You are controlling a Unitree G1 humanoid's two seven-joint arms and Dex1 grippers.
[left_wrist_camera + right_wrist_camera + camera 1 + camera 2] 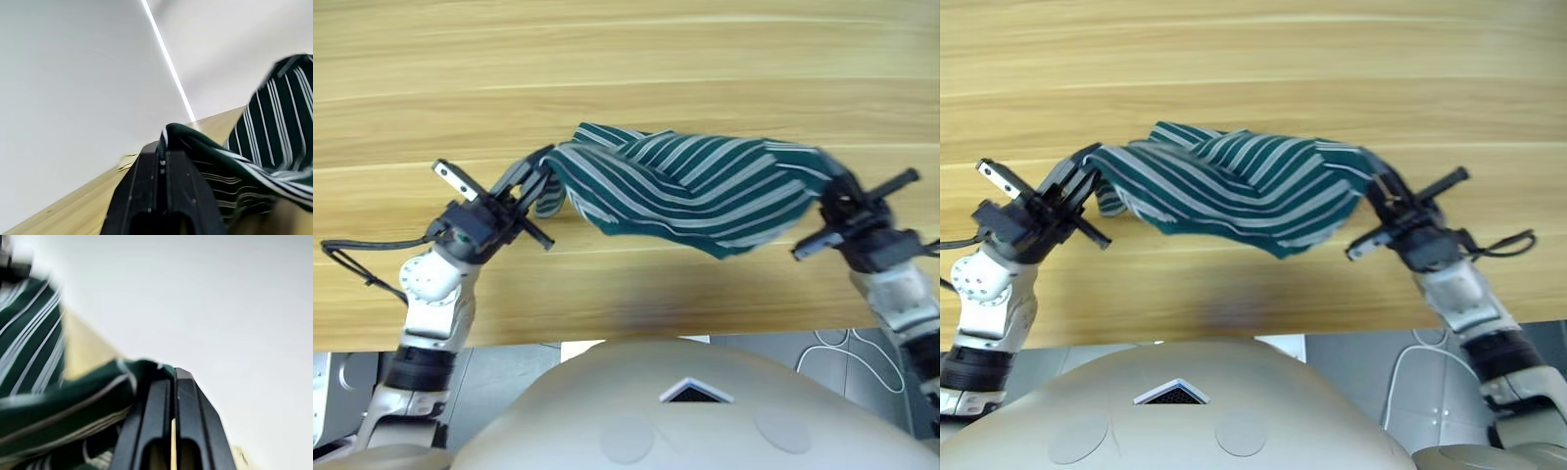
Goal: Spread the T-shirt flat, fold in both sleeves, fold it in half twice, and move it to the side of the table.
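The green T-shirt (pixel 685 186) with white stripes hangs bunched in the air over the wooden table (pixel 626 59), stretched between my two arms and sagging in the middle. My left gripper (pixel 540 176) is shut on its left end; the wrist view shows the cloth (pixel 205 147) pinched at the black fingertips (pixel 166 156). My right gripper (pixel 830 184) is shut on the shirt's right end, with striped fabric (pixel 73 406) held at its fingertips (pixel 168 382). Both arms are raised near the table's front edge.
The table's front edge (pixel 607 338) runs just ahead of me, with grey floor and white cable (pixel 842 352) below at the right. A black cable (pixel 362 259) loops off my left arm.
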